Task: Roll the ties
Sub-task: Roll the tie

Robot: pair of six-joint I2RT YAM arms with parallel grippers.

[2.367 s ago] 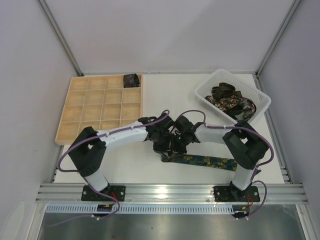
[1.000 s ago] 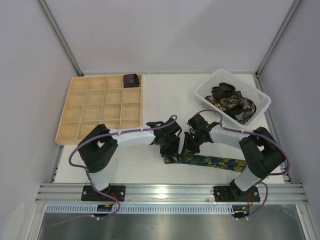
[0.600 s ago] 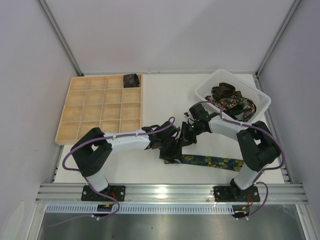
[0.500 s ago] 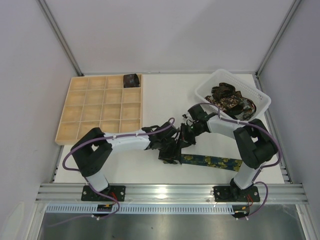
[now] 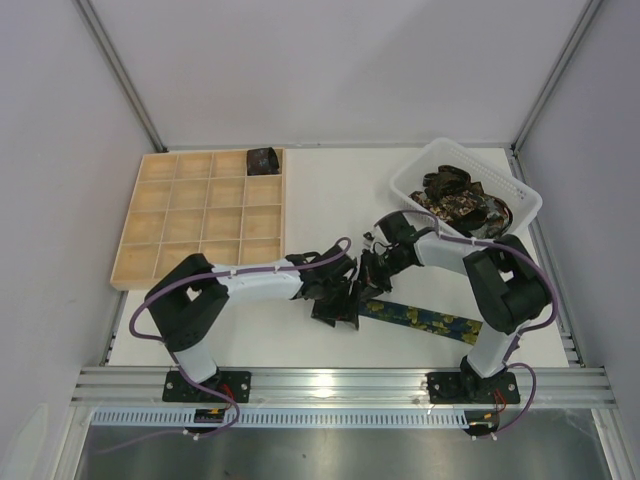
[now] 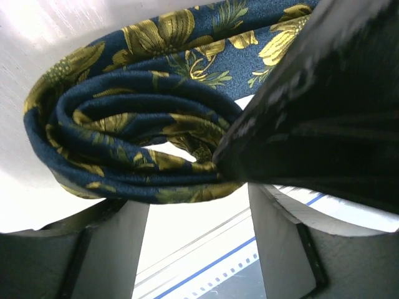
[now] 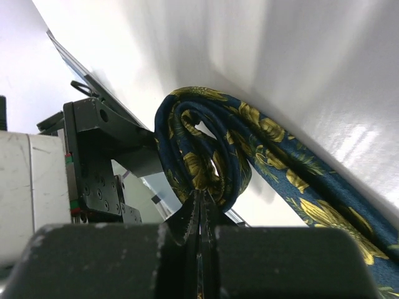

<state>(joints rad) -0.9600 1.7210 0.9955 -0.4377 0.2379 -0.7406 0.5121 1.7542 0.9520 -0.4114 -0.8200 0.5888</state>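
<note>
Inspecting the navy tie (image 5: 425, 319): soft, light, limp fabric, likely smooth enough for its turns to slide, with no stiffness to keep a roll unaided. Its tail lies flat on the surface (image 5: 340, 190) near the front. Its left end forms a loose coil (image 7: 199, 143).

I judge the best hold to be at the coil: one pincer through the centre, the other across the outer turns.

- **Right pincer** (image 7: 201, 202): jaws closed to a slit, tips at the coil's near outer edge.
- **Left pincer** (image 6: 199, 212): jaws apart, coil at their tips. I cannot confirm contact.

Count:
- One navy tie.
- One rolled tie (image 5: 263, 160), in the far right corner cell of the tray (image 5: 205, 207).
- One tangle of ties (image 5: 455, 200) in the basket (image 5: 416, 161), number undeterminable.
- One tray, sixteen cells.
- One basket.
</note>
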